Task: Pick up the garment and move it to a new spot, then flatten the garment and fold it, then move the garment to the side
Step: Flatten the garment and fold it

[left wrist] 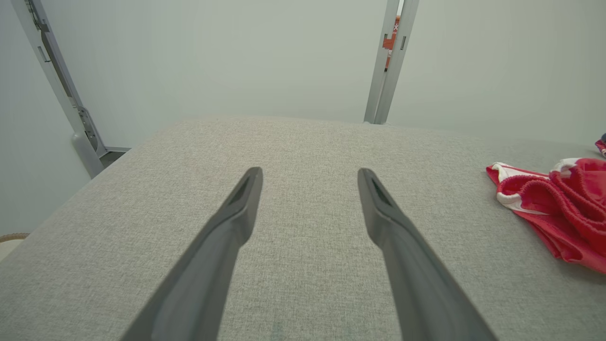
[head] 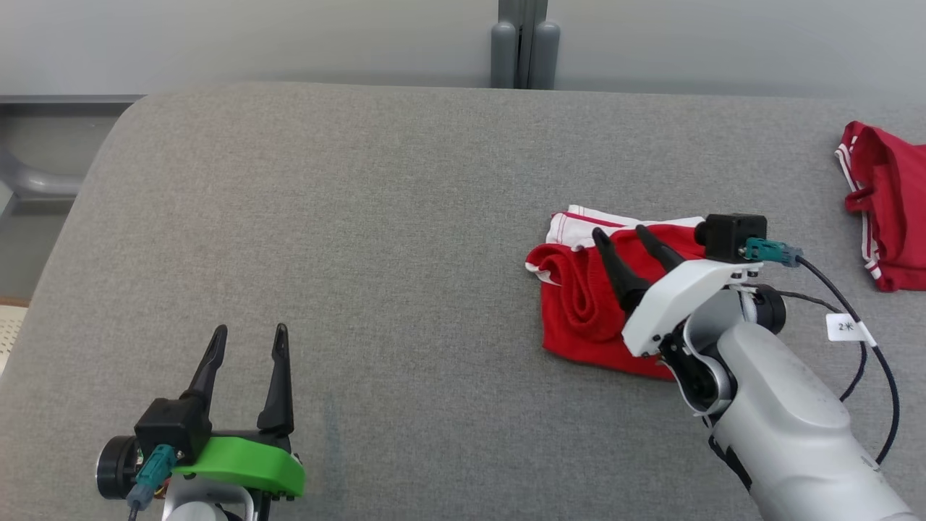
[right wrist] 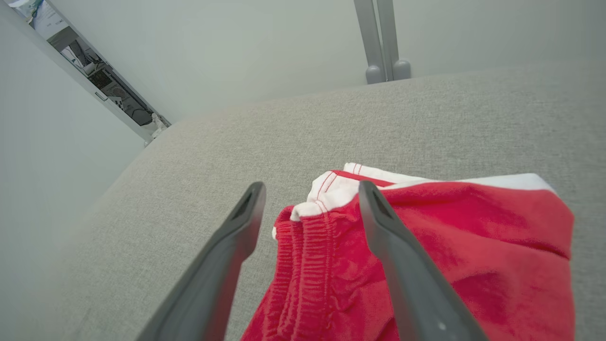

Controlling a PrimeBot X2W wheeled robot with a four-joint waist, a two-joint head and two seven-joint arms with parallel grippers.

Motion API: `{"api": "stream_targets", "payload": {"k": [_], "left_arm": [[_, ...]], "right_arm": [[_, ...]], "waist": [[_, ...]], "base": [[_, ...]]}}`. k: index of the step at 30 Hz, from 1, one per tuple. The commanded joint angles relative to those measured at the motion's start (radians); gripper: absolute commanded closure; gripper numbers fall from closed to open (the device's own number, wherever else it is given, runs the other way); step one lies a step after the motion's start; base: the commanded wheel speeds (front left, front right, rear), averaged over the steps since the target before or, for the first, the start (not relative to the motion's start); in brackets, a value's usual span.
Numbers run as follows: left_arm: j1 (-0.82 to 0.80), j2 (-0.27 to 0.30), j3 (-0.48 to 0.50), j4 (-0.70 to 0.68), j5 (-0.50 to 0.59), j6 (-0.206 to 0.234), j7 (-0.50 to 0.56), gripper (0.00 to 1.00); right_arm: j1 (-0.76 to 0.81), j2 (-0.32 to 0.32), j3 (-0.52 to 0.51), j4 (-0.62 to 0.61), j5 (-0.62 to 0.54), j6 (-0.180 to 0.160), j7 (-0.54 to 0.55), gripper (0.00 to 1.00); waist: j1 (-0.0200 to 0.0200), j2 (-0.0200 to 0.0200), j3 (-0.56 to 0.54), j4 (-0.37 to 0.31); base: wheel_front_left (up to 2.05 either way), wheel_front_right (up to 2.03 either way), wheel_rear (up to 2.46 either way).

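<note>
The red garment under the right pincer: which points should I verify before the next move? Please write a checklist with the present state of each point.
1. Right pincer open: ok, its fingers stand apart above the red garment.
2. Nothing clamped between its fingers: ok. Whether a fingertip touches the cloth: cannot tell.
3. Garment folded: ok, it lies as a compact bundle on the table.
4. Left pincer open and apart from the garment: ok.
5. Bare table beside the garment for moving it: ok, grey surface on its left.
6. Second red garment apart from the folded one: ok, it lies at the far right edge.
</note>
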State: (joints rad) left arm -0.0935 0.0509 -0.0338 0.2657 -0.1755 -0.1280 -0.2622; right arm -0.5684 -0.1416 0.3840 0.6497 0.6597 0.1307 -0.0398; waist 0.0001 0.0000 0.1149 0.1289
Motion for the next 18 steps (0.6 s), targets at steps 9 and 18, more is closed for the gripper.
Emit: {"api": "stream_targets", "payload": {"k": [9, 18], "left_arm": [[0.041, 0.001, 0.048, -0.015, 0.034, 0.013, -0.003, 0.0], [0.068, 0.001, 0.074, -0.033, 0.046, 0.029, -0.003, 0.0]], "right_arm": [[0.134, -0.131, -0.015, -0.122, -0.036, 0.0, -0.174, 0.0], [0.297, -0.155, -0.108, -0.284, -0.099, 0.0, -0.225, 0.0]], "waist": [[-0.0001, 0.0, -0.053, -0.063], [-0.0001, 0.0, -0.077, -0.113]], "base": [[0.0, 0.0, 0.0], [0.0, 0.0, 0.0]]}}
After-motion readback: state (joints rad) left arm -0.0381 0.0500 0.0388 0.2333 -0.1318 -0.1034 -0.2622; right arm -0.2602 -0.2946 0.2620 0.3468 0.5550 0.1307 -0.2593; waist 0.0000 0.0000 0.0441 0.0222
